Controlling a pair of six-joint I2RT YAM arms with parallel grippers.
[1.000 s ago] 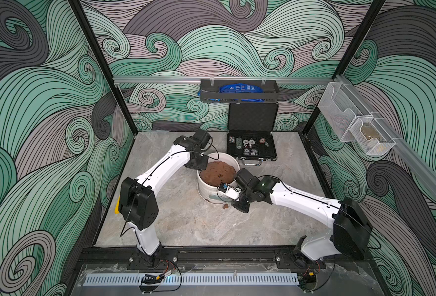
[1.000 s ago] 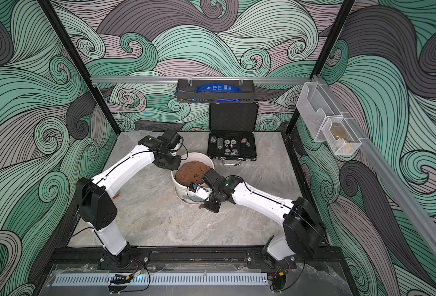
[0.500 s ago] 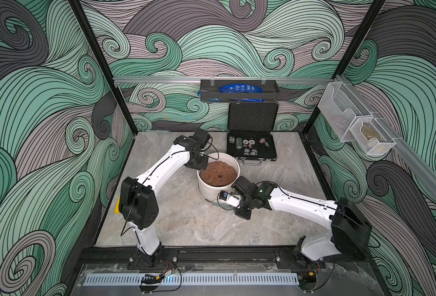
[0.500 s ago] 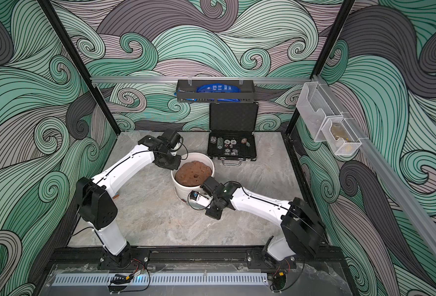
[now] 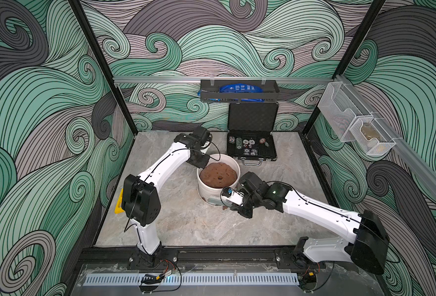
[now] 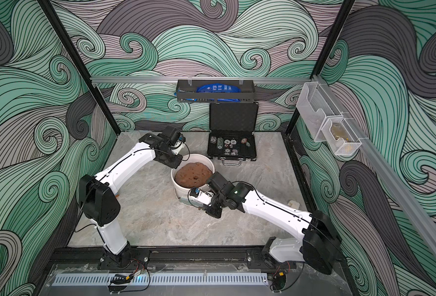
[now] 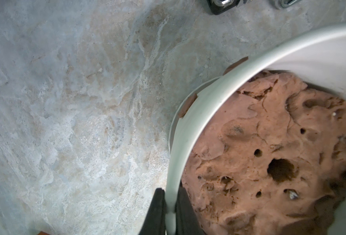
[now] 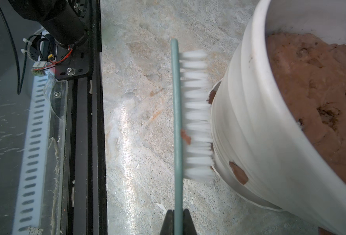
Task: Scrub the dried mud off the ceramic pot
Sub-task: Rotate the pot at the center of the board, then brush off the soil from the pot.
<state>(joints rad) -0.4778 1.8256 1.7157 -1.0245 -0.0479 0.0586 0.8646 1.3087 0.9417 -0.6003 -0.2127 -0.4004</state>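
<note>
Robotics laboratory test cell: wave-printed wall panels (image 5: 237, 51), black frame posts (image 5: 101, 64), marble-look tabletop (image 5: 199, 225), left arm (image 5: 165, 169) and right arm (image 5: 314, 207) bolted to a front rail (image 5: 224, 256).

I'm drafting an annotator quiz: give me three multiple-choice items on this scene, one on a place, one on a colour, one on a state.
1. Where on the ceramic pot are the jaws of the left gripper clamped? A) rim B) base C) mid-wall
2. What colour are the bristles of the brush? A) black B) white C) blue
3. How is the black case behind the pot? A) shut B) lid open C) overturned

1 A: the left wrist view shows the jaws pinching the rim.
2 B: the right wrist view shows white bristles.
3 B: a top view shows its lid raised.
</note>
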